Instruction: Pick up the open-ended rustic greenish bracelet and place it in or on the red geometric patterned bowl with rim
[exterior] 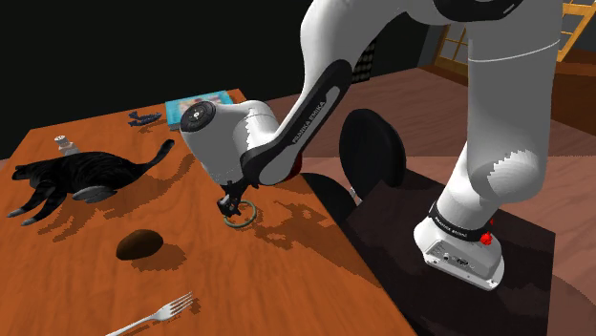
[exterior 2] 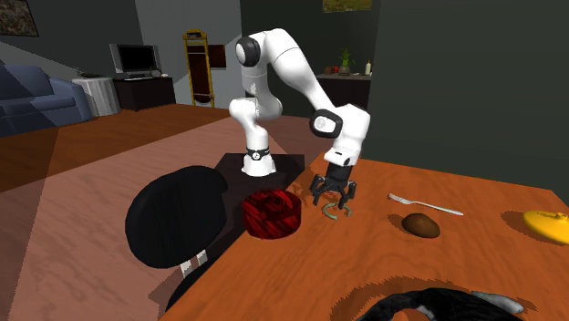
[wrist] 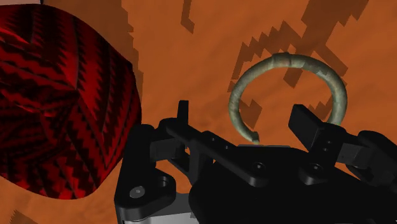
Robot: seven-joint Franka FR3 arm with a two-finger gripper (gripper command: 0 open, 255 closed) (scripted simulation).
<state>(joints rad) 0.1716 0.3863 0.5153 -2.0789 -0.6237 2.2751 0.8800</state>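
Bracelet [wrist: 286,60]: greenish-grey open ring, lying flat on the orange-brown table [exterior: 267,277], right under the pincer [wrist: 242,109]. Pincer is wide: its two black fingers [wrist: 182,118] stand apart and clasp nothing. One open end of the ring lies between the fingers, and the arc curves out ahead of the tips. Cannot tell if a tip touches the ring.

Shoulder view: pincer [exterior: 229,204] points down at the table with its tips low, bracelet [exterior: 241,217] just below them.

Second exterior view: pincer [exterior 2: 333,193] is just above the bracelet [exterior 2: 334,213]. Bowl [exterior 2: 271,214], red with a dark pattern, stands upright on the table just beside the pincer toward that view's left, near the table edge and apart from the ring. Wrist view has the bowl [wrist: 57,102] close beside the pincer.

Brown lump [exterior 2: 420,225] and fork [exterior 2: 424,204] are on the pincer's other side, toward that view's right, well apart from it. Black cat figure [exterior: 67,179] lies on the table well apart from the pincer, toward the shoulder view's left. Black chair [exterior: 372,148] stands off the table edge, near the arm.
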